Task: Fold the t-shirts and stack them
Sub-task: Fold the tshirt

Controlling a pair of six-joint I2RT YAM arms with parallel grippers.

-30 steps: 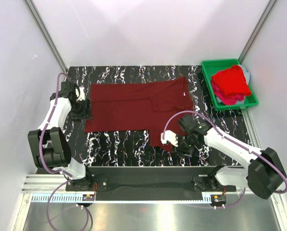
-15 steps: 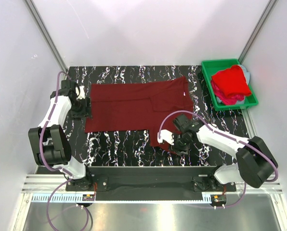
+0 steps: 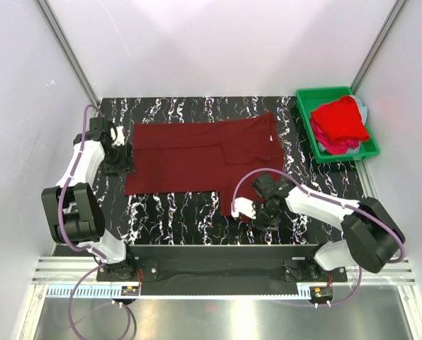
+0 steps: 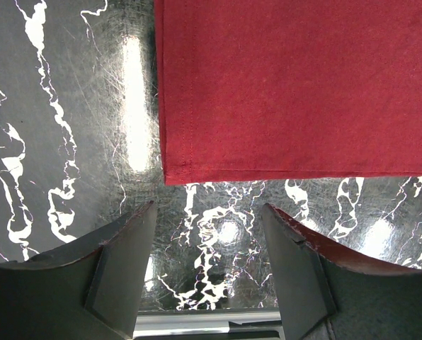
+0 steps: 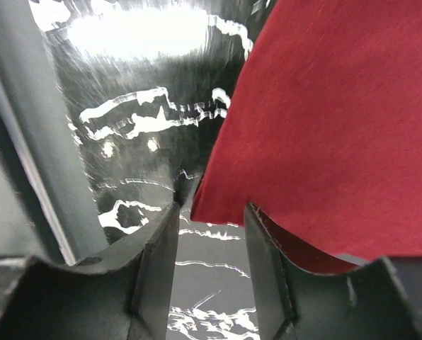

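No writing we can read

In the top view we see a pale ticked strip along the front rail below the arm bases, but its marks are too fine for us to tell whether any are figures. A small white patch at the right edge of the dark maroon t-shirt is likewise too small to read. Both wrist views show us no lettering.

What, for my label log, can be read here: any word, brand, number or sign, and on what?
No text reads in any view.
Small white tag on the maroon t-shirt: too small to read.
The green bin and the table: no print visible.
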